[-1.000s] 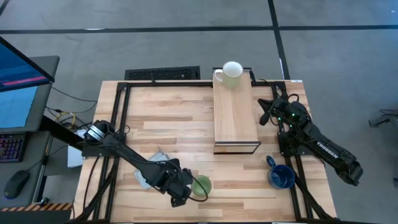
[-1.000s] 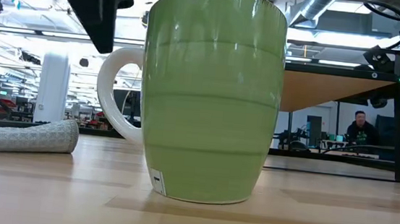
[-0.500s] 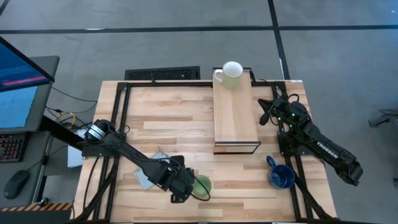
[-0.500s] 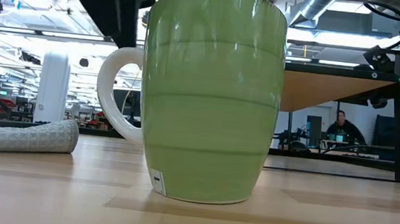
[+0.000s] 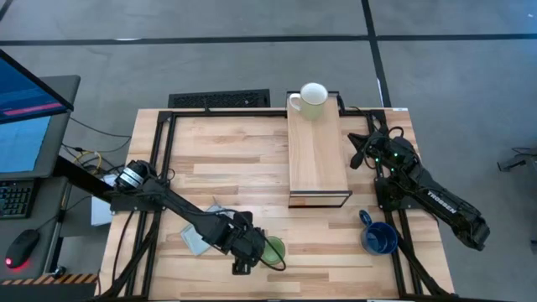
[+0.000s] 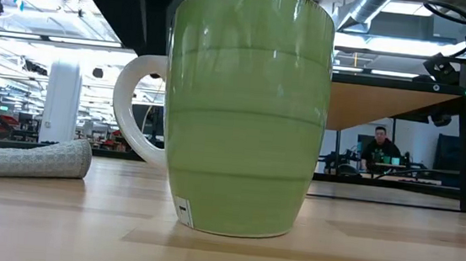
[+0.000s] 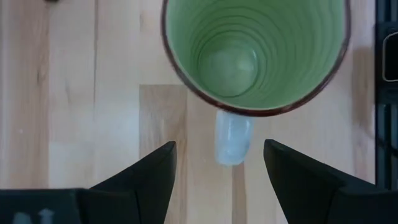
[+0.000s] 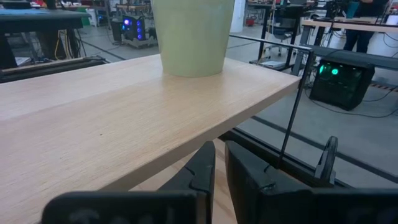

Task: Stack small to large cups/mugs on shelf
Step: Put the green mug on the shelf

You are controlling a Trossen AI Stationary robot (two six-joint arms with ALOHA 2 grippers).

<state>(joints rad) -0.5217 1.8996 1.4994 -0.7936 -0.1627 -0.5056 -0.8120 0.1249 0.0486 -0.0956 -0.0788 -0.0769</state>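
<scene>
The light green mug stands upright on its base near the table's front edge, its handle toward the table's left. My left gripper hangs open above the handle, pointing steeply down, one finger on either side of it and touching nothing. In the low view it is a dark shape above the handle. A pale green mug with a white inside stands on the far end of the shelf. On the table to the right of the shelf's near end stands the dark blue mug. My right gripper waits shut beside the shelf's right side.
A folded grey-blue cloth lies on the table under my left arm, left of the green mug. The shelf's long plank top is bare in front of the mug on it. A person sits in the room beyond the table.
My left gripper has crept a little toward the table's right, closer over the green mug's handle, and has rolled somewhat about its own pointing line. It stays open. The mugs have not moved.
</scene>
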